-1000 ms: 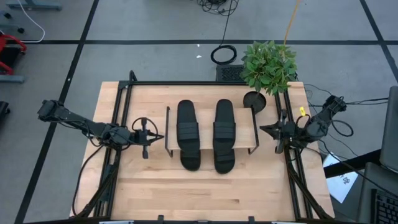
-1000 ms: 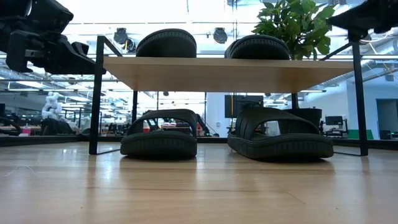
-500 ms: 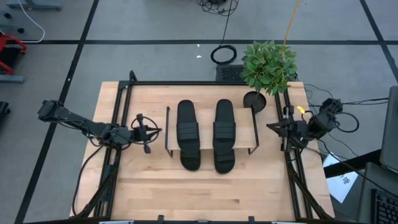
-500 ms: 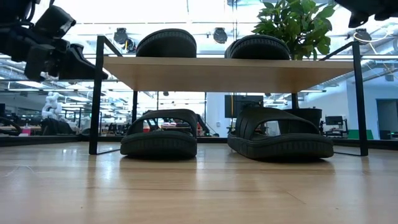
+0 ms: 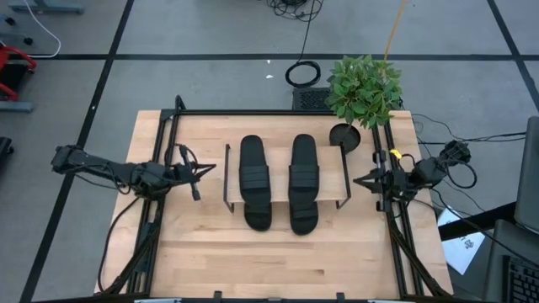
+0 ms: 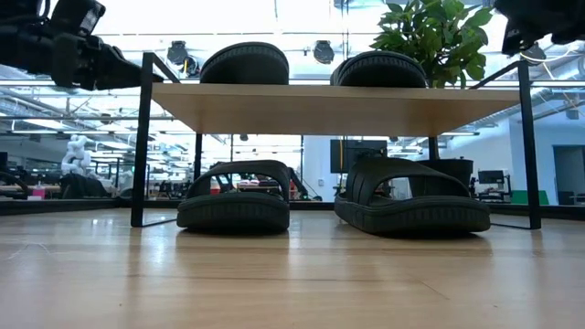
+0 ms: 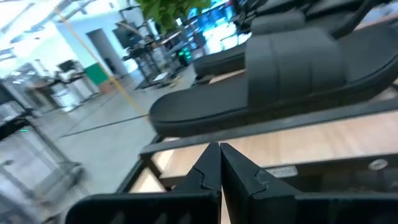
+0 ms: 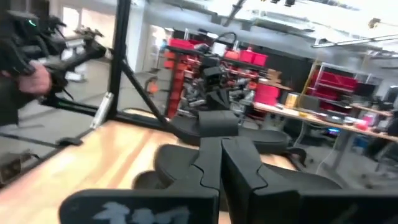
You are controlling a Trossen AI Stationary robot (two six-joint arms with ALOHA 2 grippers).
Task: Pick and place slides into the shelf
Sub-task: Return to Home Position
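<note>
The high camera hangs straight above the shelf [image 5: 280,172], far enough off to take in the whole table [image 5: 210,252]. The low camera sits at tabletop height in front of the shelf [image 6: 338,108], close, and looks level beneath its board into the room. The left wrist camera looks past the left gripper [image 7: 219,144] at one end of the shelf. The right wrist camera looks past the right gripper [image 8: 219,140] at the other end. All four views share the shelf.

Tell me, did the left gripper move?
Yes. The left gripper has drawn back a little from the shelf and lifted higher beside its left end.
</note>
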